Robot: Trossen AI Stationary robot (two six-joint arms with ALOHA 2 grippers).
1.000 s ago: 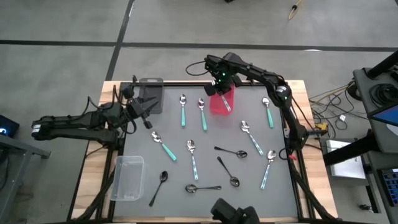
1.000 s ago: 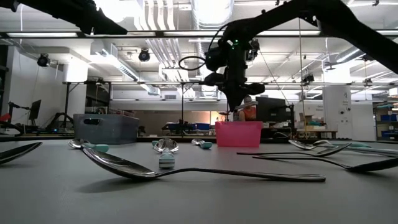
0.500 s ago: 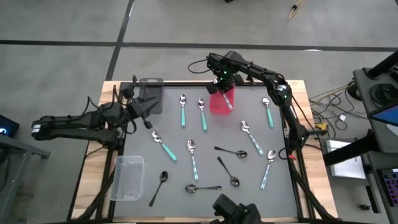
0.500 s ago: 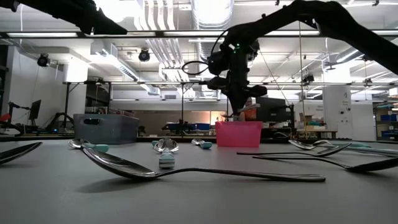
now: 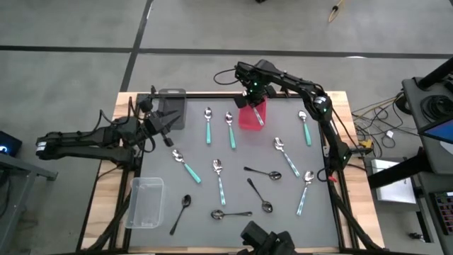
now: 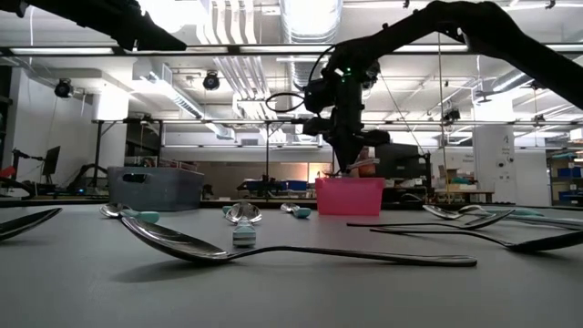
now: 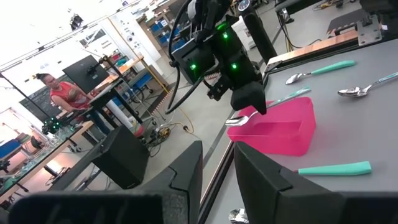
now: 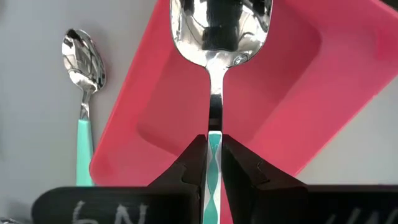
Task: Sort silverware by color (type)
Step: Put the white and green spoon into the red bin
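Since a second ago, right gripper (image 5: 253,98) has lowered slightly over the red bin (image 5: 252,115), upper centre, fingers clamped on a teal-handled spoon (image 8: 213,74). Left gripper (image 5: 168,126) waits at left, fingers narrowly apart, empty.

Right gripper (image 8: 213,163) jaws clamped; left gripper (image 7: 217,180) idle.

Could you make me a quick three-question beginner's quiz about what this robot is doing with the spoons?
1. True or false: the right gripper holds a teal-handled shiny spoon above the red rectangular plastic bin.
2. Where does the left gripper wait? A) over the clear bin B) beside the grey rectangular bin C) over the red bin
3. Fill in: the all-dark spoons lie toward the table's ____ edge, front or back.

Key: 1 true; 2 B; 3 front.
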